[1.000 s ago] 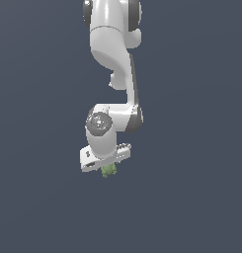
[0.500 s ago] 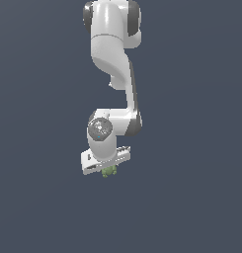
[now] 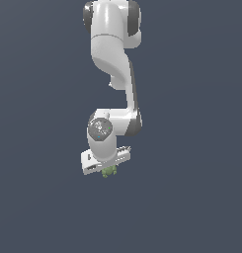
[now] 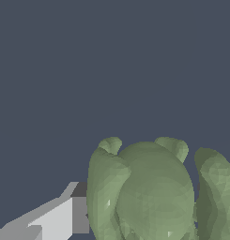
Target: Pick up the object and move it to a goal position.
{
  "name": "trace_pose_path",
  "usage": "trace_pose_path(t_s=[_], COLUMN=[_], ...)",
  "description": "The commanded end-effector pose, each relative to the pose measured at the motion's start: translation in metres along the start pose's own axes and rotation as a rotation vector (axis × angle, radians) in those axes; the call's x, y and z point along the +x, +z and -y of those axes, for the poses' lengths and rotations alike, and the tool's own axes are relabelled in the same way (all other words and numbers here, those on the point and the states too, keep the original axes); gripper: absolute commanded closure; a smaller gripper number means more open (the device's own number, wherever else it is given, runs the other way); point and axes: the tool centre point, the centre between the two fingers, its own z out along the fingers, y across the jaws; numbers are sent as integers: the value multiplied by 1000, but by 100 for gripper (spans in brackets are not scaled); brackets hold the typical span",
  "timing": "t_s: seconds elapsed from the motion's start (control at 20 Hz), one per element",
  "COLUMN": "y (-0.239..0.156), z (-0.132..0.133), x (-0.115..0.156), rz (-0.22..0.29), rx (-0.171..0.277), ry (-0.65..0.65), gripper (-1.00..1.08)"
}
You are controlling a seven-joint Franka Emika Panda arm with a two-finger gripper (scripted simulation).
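Carry step, as I read it: gripper [image 3: 110, 170] is pinched on the object [image 3: 109, 172], low centre of the exterior view. Wrist view shows the green lumpy body [image 4: 149, 192] filling the lower right, one fingertip [image 4: 76, 211] against its side. No goal marker visible. Next move: carry it to the goal without loosening the hold, release only there.

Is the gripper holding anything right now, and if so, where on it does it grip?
The gripper appears to hold the small green figure, which sits just beneath the hand. In the wrist view one finger meets the figure's side; the other finger is hidden.
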Motion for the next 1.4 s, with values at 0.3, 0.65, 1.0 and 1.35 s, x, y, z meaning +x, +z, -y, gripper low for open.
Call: trace_pose_path(t_s=[0.3, 0.65, 1.0, 1.35], y=[-16, -55, -95, -131], z=[26, 87, 151, 208], x=[12, 40, 72, 101], rz=[0, 0, 0, 0], rx=[0, 0, 0, 0], ry=[0, 0, 0, 1], gripper=[108, 108, 108, 108])
